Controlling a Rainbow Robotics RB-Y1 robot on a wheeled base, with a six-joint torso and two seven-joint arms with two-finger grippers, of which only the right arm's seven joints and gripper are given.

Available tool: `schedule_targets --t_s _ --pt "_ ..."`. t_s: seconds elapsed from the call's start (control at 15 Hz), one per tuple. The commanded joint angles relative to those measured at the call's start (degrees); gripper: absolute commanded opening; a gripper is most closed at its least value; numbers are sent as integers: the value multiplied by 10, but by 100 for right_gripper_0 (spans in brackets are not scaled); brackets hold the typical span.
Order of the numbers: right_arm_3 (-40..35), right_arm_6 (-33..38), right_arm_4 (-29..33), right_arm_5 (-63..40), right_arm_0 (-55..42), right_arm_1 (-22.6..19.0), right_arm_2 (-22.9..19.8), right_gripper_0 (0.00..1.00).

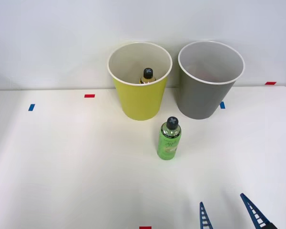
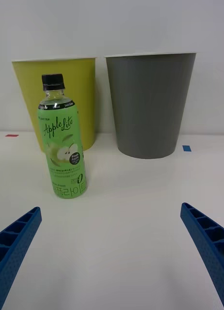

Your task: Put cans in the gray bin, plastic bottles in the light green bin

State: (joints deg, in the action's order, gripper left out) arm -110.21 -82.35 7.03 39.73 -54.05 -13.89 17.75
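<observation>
My gripper [image 1: 227,214] spread, empty, low over bench [image 1: 62,167], facing upright green bottle [image 1: 169,139] for grasp; light green bin [image 1: 139,102] just behind it.

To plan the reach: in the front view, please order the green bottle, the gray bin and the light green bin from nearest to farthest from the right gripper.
From the right gripper:
1. Green bottle, standing on the table before the bins.
2. Gray bin, back right.
3. Light green bin, back left.
</observation>
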Motion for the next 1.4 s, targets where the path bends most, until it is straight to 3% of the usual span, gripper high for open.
schedule_targets --t_s 0.07,1.2,1.4 --pt "0 0 0 0 0 0 0 100" --pt "0 0 0 0 0 0 0 100" --pt "40 -4 0 31 16 -4 -1 100"
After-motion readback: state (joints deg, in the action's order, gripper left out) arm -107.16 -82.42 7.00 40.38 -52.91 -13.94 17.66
